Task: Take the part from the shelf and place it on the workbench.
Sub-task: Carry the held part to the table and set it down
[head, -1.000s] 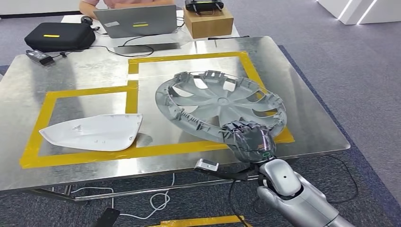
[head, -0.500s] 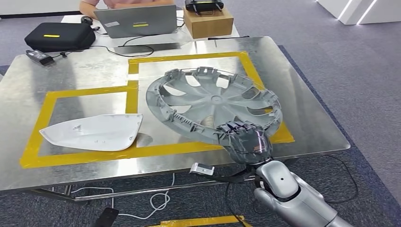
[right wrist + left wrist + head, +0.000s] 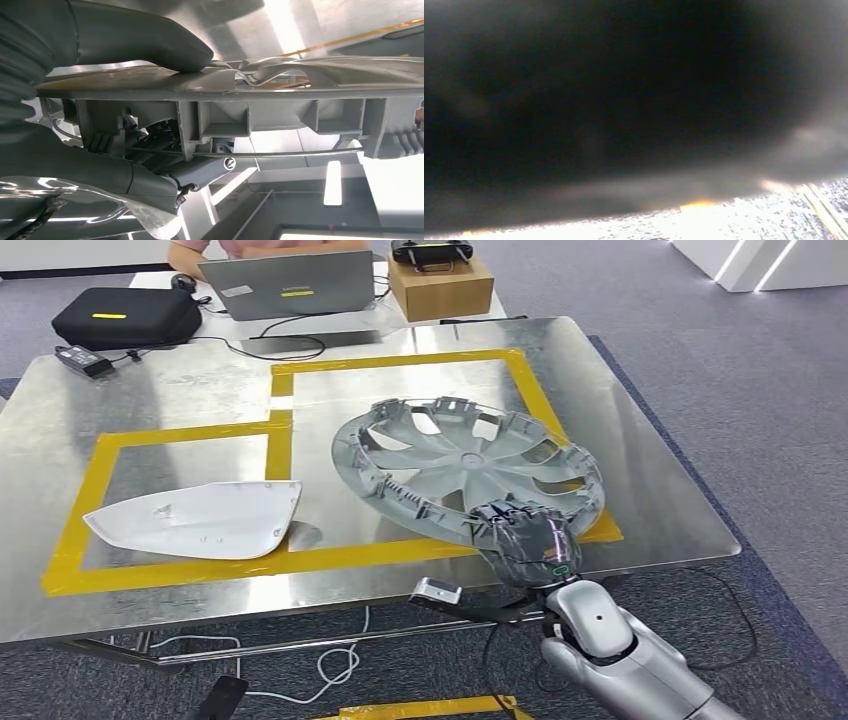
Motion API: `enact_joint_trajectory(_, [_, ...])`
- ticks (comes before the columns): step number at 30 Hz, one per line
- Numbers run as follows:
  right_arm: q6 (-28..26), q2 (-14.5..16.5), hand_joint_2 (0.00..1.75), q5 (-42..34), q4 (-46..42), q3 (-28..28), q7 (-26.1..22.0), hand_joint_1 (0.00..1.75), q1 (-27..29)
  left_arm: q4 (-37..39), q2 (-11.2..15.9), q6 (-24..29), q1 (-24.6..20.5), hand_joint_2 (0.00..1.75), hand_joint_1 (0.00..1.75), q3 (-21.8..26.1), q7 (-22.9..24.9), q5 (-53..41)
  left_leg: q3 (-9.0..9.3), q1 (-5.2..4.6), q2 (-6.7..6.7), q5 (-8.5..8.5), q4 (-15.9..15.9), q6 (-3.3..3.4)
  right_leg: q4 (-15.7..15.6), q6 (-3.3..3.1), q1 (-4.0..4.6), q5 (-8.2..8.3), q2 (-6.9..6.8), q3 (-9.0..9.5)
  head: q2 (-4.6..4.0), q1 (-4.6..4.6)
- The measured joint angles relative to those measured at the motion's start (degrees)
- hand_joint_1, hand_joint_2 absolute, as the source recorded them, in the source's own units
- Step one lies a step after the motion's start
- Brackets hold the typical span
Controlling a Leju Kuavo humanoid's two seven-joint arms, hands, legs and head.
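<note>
The hubcap is being held by the right hand at its near rim, over the right part of the surface. In the right wrist view the thumb is being pressed on one face of the rim and the darker fingers are being curled under the other, so the hand is gripping the part.

Compared with 0.5 s ago, the hubcap is being carried back toward the right and slightly nearer: its left edge, which was reaching close to the yellow tape dividing the 2 marked boxes, is now lying further from it, and the hand is sitting a little further right and lower. The position is now matching that of 1 s ago, so the part is being swung back and forth rather than moved steadily. It is tilted, near edge higher; whether the far edge is touching the surface cannot be told.

This is being judged as the final lowering into the right-hand box: the part is already over the surface, inside the tape, and only settling and release are left. The white cover is lying in the left box, well apart. The left hand's state cannot be told; its wrist view is dark and blurred.
</note>
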Motion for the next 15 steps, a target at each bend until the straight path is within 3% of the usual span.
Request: enact_joint_trajectory(15, [0.1, 0.0, 1.75, -0.3, 3.3, -1.4, 0.1, 1.75, 1.0, -0.8, -0.2, -0.2, 0.3, 0.00, 0.00, 0.5, 0.7, -0.1, 0.00, 0.00, 0.00, 0.00, 0.0, 0.00, 0.0, 0.00, 0.00, 0.00, 0.00, 0.00, 0.00, 0.00])
